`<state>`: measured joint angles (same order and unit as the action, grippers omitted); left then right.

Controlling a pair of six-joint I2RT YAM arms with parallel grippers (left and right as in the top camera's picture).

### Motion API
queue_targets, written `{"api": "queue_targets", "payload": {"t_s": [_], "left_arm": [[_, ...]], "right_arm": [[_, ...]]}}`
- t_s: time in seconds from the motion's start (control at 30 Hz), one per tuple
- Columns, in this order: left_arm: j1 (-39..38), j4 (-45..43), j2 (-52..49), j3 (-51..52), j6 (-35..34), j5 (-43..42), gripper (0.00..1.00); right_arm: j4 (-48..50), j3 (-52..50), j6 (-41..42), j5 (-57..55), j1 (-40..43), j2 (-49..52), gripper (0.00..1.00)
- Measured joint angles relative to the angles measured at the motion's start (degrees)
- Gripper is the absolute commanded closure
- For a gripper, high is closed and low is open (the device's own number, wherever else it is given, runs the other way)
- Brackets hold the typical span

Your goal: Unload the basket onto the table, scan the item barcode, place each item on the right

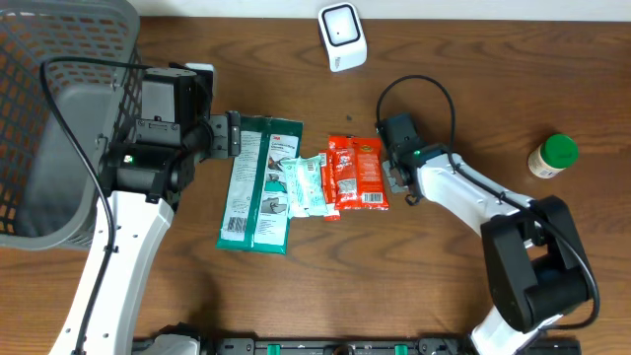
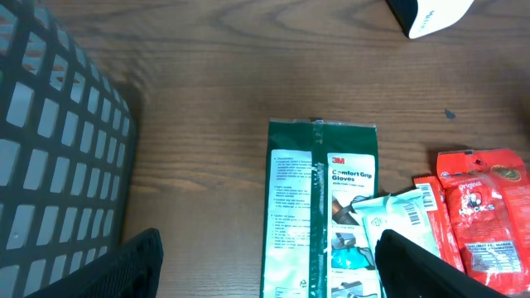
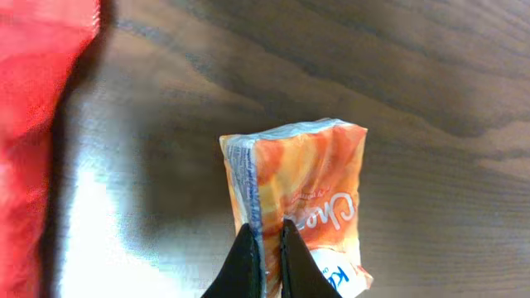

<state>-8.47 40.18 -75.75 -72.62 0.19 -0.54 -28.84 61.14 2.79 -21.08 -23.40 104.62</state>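
Orange packet (image 3: 306, 186) is pinched in my right gripper (image 3: 265, 248), whose two dark fingers are pressed together on the packet's near left edge. From those fingertips the packet reaches straight ahead, with its long axis running roughly in line with the fingers and a crimped seam at the far end. It sits low over the wooden table (image 3: 431, 74); I cannot tell whether it has lifted clear. No barcode shows on the face turned towards the wrist camera (the printed lettering is partly cut off).

Red packets (image 1: 357, 173) lie just to the left of this hand. The white scanner (image 1: 342, 36) stands well apart from it, beyond those packets near the table's far edge.

My left gripper (image 2: 269, 248) hangs with its fingers wide apart and nothing between them, above a green glove package (image 2: 319, 207).

I judge the right arm is the one to carry on, since it already has the item. The move depends on swinging the packet's far end towards the scanner.
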Motion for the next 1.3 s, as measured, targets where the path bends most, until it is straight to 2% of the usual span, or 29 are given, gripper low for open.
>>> {"api": "queue_targets", "payload": {"t_s": [0.23, 0.37, 0.47, 0.63, 0.87, 1.1, 1.3], "left_arm": [[0.0, 0.0, 0.0, 0.0, 0.0, 0.0, 0.18], [0.0, 0.0, 0.0, 0.0, 0.0, 0.0, 0.18], [0.0, 0.0, 0.0, 0.0, 0.0, 0.0, 0.18], [0.0, 0.0, 0.0, 0.0, 0.0, 0.0, 0.18], [0.0, 0.0, 0.0, 0.0, 0.0, 0.0, 0.17], [0.0, 0.0, 0.0, 0.0, 0.0, 0.0, 0.17], [0.0, 0.0, 0.0, 0.0, 0.0, 0.0, 0.17]], "right_arm": [[-5.2, 3.4, 2.7, 9.6, 1.7, -9.3, 0.99], [-6.8, 4.3, 6.1, 19.6, 6.3, -14.4, 0.99], [-7.2, 4.5, 7.3, 28.8, 11.1, -14.3, 0.99], [-7.4, 4.5, 8.3, 46.3, 19.7, -10.9, 0.99], [-5.9, 4.5, 6.3, 64.8, 28.6, -2.6, 0.99], [1.7, 4.4, 2.5, 83.4, 30.1, 9.8, 0.94], [2.6, 4.3, 1.5, 86.4, 30.1, 13.7, 0.92]]}}
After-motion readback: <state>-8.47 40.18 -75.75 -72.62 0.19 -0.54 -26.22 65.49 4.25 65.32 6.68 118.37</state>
